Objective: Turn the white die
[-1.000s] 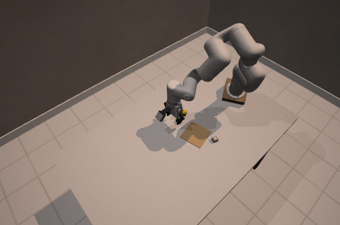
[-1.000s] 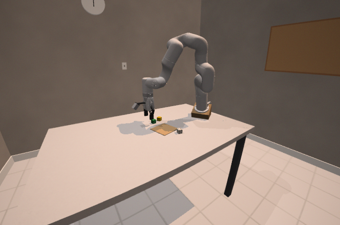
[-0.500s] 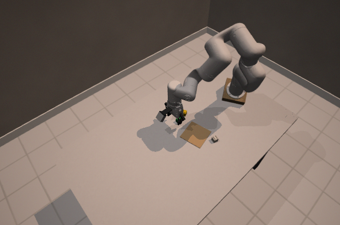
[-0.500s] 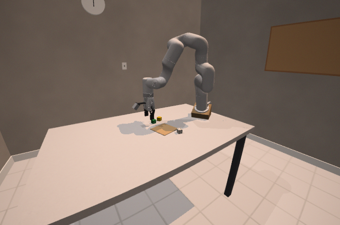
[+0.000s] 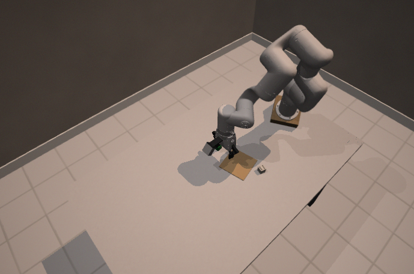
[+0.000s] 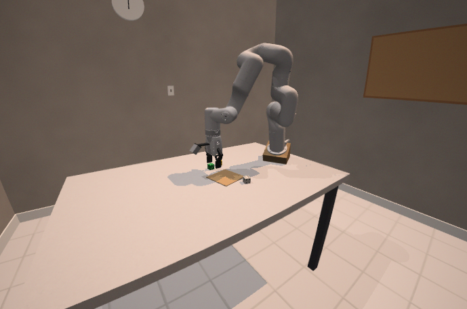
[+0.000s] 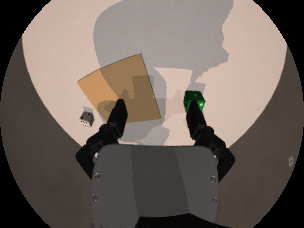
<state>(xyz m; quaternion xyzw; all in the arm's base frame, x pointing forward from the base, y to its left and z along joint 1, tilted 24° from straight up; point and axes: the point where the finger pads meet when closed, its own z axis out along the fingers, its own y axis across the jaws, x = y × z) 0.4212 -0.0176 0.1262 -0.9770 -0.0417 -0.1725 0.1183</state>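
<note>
1. Top: the white die (image 5: pixel 261 168) (image 6: pixel 246 179) (image 7: pixel 86 118) lies on the table (image 5: pixel 168 219) (image 6: pixel 150 225) (image 7: pixel 60 45), just beside the mat (image 5: pixel 243 170) (image 6: pixel 224 178) (image 7: pixel 115 75) and off it. The gripper (image 5: pixel 222 145) (image 6: pixel 213 163) (image 7: pixel 157 107) hangs at the mat's far side, apart from the die. Being a cube, the die has no long axis; it sits flat, one corner edge turned roughly to the camera. Pips show, but too small to name the top number surely

2. Exterior: the die stands square on its base, two side faces in sight. I judge it light, stiff and hard to harm, though its smooth faces may slip or twist in a loose grip. Best hold: two opposite upright faces, pads square to them, at mid-height. The green die (image 5: pixel 218 147) (image 6: pixel 210 166) (image 7: pixel 194 100) and a sliver of the yellow die (image 6: pixel 221 163) show by the fingers

3. Wrist: the fingers stand wide open with nothing gripped. The white die lies outside them, beyond the left-hand finger in this view, its faces askew to the pads, so the wrist probably needs a turn before closing
</note>
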